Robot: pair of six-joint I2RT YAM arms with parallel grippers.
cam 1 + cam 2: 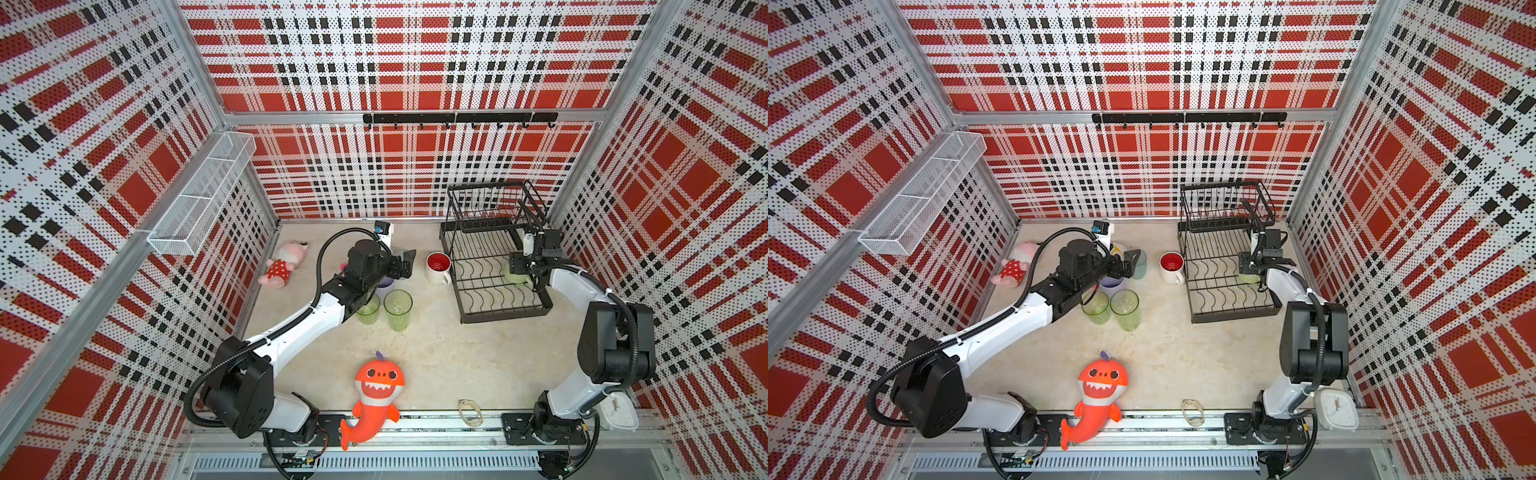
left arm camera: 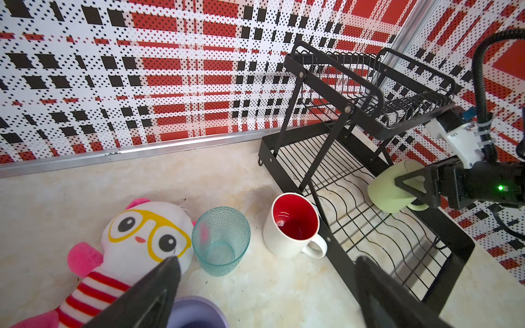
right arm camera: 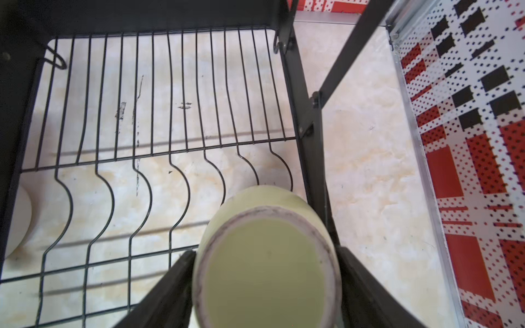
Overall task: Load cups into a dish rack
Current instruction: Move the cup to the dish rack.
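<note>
Far out to the left of my left gripper (image 1: 405, 262), well apart from it, lay a pink plush (image 1: 284, 262) in a red spotted dress, soft and limp. Those jaws were spread wide and held nothing.

Below the fingertips a white plush (image 2: 147, 235) with yellow stitched glasses and a red-striped body lay on the mottled cream table (image 1: 436, 361). Directly under the jaws sat the lavender cup (image 2: 196, 312), opaque and round-rimmed, only partly seen. Just ahead of the tips stood the teal cup (image 2: 221, 241), upright and translucent, its wall dimpled all over, just beside the plush's head.

Behind the jaws, by my forearm, one green tumbler (image 1: 368, 311) and a second green tumbler (image 1: 398, 309) stood upright, clear and tapered, side by side.

Further ahead stood the white mug (image 2: 292, 224), glossy and red inside, just beside the frame of the dish rack (image 1: 505, 316). The rack was black wire with a flat-bar frame, wavy slots on the lower tier and a raised basket above.

My right gripper (image 3: 265, 255) was closed on the pale-green mug (image 2: 386, 193), with one finger on each side of its smooth wall and the matte unglazed foot ring facing my wrist. The mug hung tilted, mouth away from me, over the lower tier's wavy wires, near the side rail closest to my right arm. Whether its rim touched the wires I could not tell.
</note>
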